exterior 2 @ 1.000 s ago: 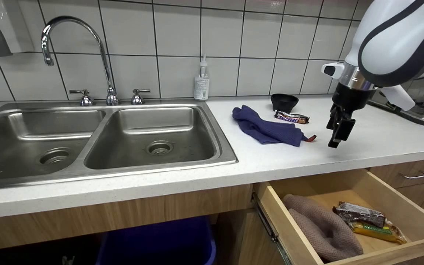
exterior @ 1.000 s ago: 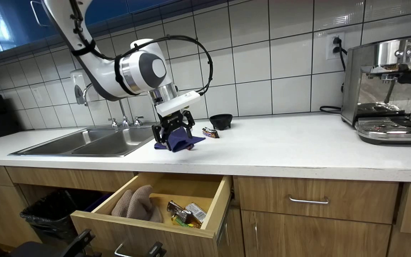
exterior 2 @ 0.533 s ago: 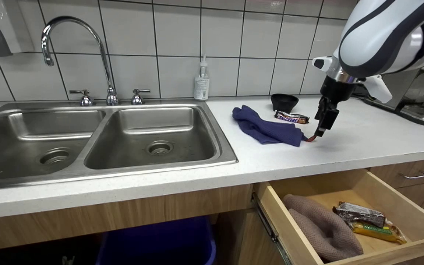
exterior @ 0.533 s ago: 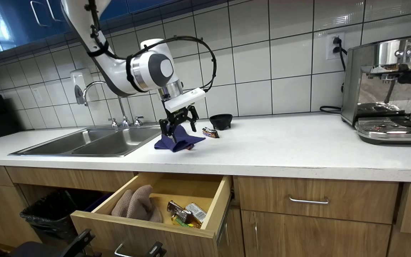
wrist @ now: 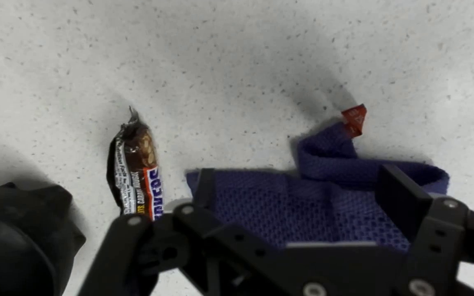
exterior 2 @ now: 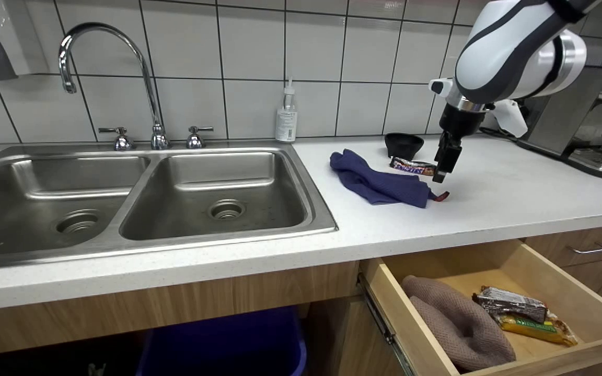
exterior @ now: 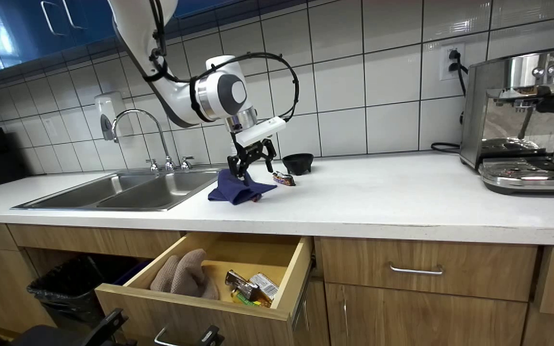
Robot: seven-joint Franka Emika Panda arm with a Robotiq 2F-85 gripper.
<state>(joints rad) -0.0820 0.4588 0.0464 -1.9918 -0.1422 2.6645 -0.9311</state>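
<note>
Wrist view: empty jaws stand wide apart, a rumpled blue-purple cloth showing between them on the speckled surface, not yet gripped, with a snack bar beside the cloth and a black bowl farther from it.

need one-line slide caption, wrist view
Blue cloth with red tag, seen past the open gripper; candy bar and black bowl at picture left.
</note>
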